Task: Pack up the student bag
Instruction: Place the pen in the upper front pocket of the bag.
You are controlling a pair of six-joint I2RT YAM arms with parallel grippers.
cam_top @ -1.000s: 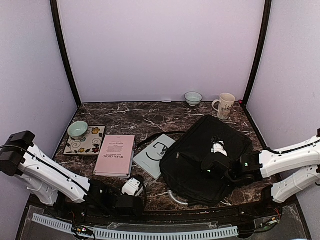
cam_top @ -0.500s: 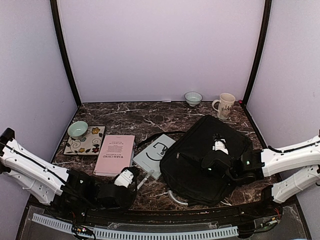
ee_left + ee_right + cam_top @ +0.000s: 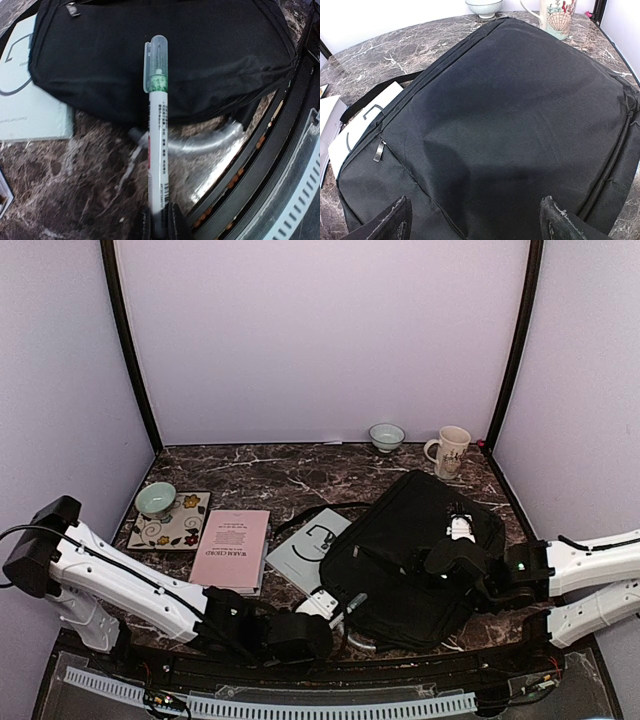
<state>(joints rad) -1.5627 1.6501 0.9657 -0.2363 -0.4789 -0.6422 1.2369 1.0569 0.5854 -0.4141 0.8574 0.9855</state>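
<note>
The black student bag (image 3: 420,545) lies flat and zipped on the marble table, right of centre; it also shows in the left wrist view (image 3: 165,55) and fills the right wrist view (image 3: 510,115). My left gripper (image 3: 335,607) is shut on a white pen (image 3: 159,145) with a clear cap and green band; the pen points at the bag's near edge. My right gripper (image 3: 480,222) is open wide and empty, hovering over the bag's top. A zip pull (image 3: 379,150) sits at the bag's left corner.
A pink book (image 3: 231,548) and a pale grey notebook (image 3: 308,550) lie left of the bag. A patterned tray (image 3: 172,520) with a green bowl (image 3: 155,498) is far left. A small bowl (image 3: 386,436) and a mug (image 3: 449,450) stand at the back. A clear tube (image 3: 210,142) lies by the near edge.
My left gripper has swung right along the near edge with the pen, from by the pink book to the bag's near corner. My right gripper has shifted slightly right over the bag.
</note>
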